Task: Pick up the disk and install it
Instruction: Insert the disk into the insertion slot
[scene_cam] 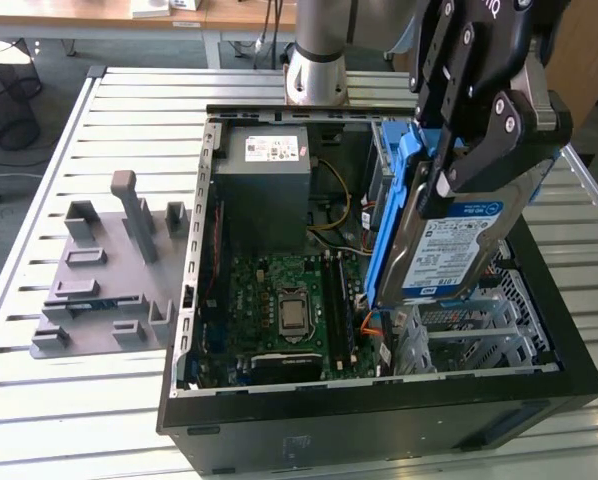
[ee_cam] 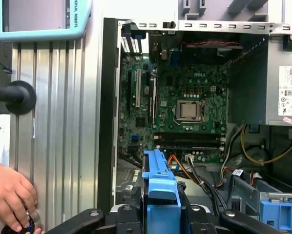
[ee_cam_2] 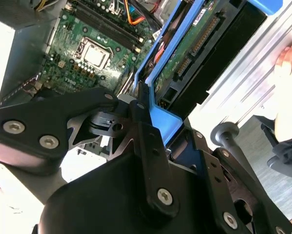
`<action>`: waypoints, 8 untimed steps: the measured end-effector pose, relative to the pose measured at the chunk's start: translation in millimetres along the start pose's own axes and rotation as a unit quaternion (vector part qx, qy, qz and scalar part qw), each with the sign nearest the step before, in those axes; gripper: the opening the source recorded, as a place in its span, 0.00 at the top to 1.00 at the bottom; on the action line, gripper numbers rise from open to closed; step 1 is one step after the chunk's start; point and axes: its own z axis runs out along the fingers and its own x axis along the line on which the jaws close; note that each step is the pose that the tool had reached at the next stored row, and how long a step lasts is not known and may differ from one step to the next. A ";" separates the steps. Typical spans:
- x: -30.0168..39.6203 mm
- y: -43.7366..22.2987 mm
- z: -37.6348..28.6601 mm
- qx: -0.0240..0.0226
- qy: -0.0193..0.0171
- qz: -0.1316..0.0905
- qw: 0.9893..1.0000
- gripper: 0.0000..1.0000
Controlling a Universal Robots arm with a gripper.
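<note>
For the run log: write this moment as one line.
gripper: shut on disk | disk: held tilted over open computer case | installed: not yet

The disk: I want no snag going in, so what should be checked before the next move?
1. Grip: gripper shut on the disk: ok.
2. Disk over the open case, tilted on edge, not seated: ok.
3. Orange cable below the disk, out of its way: cannot tell.
4. Drive cage free to take it: cannot tell.
5. Person's hand on the table, outside the case: ok, but close.
</note>
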 end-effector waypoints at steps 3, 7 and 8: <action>0.7 -3.7 3.8 0.000 0.000 0.000 1.000 0.64; 2.2 -7.9 9.0 0.000 0.000 0.000 1.000 0.64; 2.4 -9.2 10.2 0.000 0.000 0.000 1.000 0.64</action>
